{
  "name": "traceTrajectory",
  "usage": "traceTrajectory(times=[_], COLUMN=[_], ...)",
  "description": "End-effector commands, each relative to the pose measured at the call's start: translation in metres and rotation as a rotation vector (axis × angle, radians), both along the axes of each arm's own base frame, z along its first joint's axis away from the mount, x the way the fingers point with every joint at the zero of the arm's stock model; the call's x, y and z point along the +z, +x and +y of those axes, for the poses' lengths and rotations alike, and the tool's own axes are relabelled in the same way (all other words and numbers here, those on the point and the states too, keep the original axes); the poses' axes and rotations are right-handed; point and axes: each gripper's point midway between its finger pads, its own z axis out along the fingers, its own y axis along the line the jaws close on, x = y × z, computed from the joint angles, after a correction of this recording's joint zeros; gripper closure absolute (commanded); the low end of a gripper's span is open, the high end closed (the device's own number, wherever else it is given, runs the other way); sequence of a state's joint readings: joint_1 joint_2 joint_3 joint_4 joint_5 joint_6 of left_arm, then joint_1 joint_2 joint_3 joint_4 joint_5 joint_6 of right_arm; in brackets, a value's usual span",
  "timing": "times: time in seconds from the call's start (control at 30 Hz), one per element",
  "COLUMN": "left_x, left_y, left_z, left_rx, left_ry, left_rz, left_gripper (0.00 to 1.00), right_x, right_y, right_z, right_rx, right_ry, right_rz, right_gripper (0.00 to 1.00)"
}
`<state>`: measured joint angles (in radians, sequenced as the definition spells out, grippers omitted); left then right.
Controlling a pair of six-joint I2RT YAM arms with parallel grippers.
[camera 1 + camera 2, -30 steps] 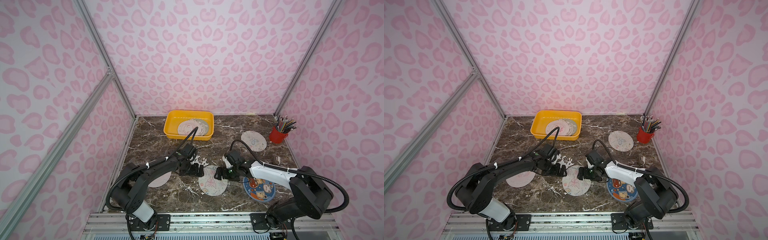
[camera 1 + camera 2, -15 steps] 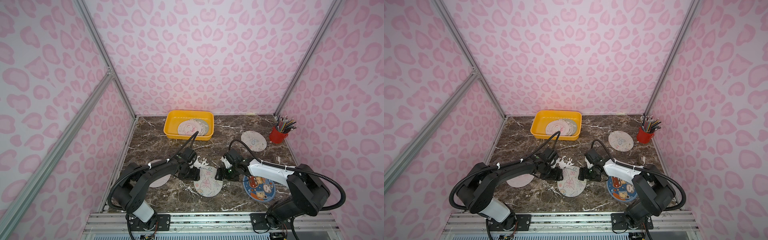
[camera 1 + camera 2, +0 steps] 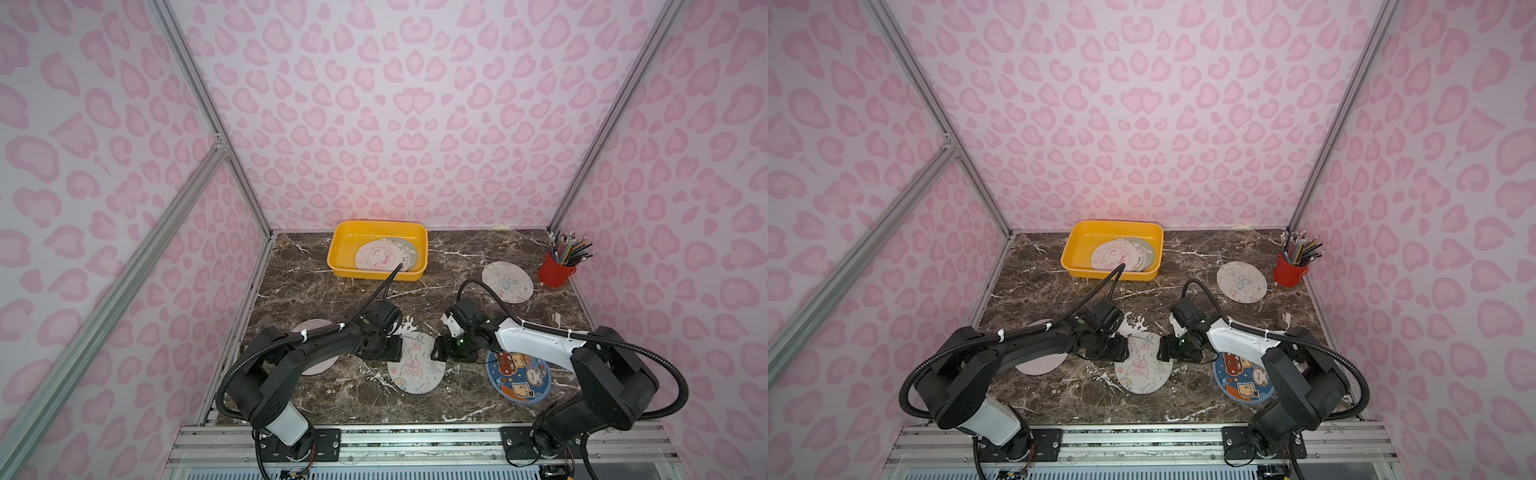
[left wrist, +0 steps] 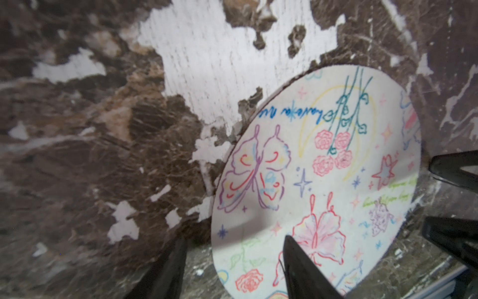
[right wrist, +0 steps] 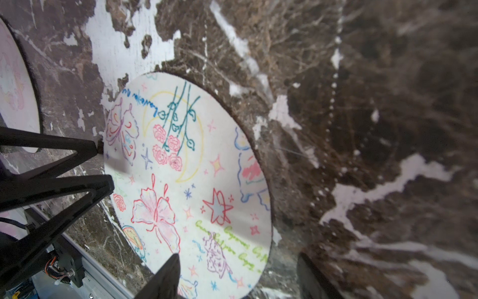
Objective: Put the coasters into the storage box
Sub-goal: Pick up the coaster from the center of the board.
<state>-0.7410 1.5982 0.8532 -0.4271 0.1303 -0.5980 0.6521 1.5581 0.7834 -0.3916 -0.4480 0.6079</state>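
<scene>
The butterfly coaster (image 3: 415,370) sits front and middle on the marble table (image 3: 345,399), well apart from the yellow storage box (image 3: 343,253) at the back, while the left gripper (image 3: 392,349) and right gripper (image 3: 439,353), both spread, straddle its opposite rims.

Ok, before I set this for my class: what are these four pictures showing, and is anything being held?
Two robot arms stand at the front of a marble table, each ending in a two-fingered gripper. Two pictures look down from one paired camera; two come from wrist cameras. The left gripper and right gripper meet at opposite sides of the butterfly coaster, jaws open across its rim; it is not clearly gripped. Loose: a dark blue coaster, a pale coaster by the red pencil cup, a pink coaster under the left arm. Stored coasters sit in the yellow storage box.
</scene>
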Motion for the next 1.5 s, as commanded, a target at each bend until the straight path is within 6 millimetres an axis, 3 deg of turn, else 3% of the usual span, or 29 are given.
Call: traceTrajectory(times=[0.0,0.37,0.77,1.03,1.2,1.47], left_x=[-0.006,-0.008,-0.008,-0.007,-0.005,0.003], left_y=[-0.003,-0.012,-0.015,-0.016,-0.017,-0.016], left_z=[0.010,0.000,-0.001,-0.001,0.000,0.005], left_rx=[0.061,0.061,0.065,0.062,0.063,0.071], left_ry=[0.055,0.039,0.036,0.031,0.029,0.032], left_rz=[0.015,0.060,0.069,0.071,0.063,0.040], left_gripper=[0.39,0.46,0.48,0.49,0.48,0.48], right_x=[-0.015,-0.023,-0.022,-0.022,-0.020,-0.009], right_y=[-0.010,-0.022,-0.020,-0.018,-0.016,-0.011], right_z=[-0.008,-0.008,-0.007,-0.002,0.001,0.003], right_rx=[0.010,0.014,0.013,0.019,0.021,0.009], right_ry=[-0.043,-0.032,-0.025,-0.009,-0.003,0.013], right_rz=[0.036,0.059,0.049,0.048,0.044,0.013], right_gripper=[0.29,0.35,0.41,0.51,0.62,0.96])
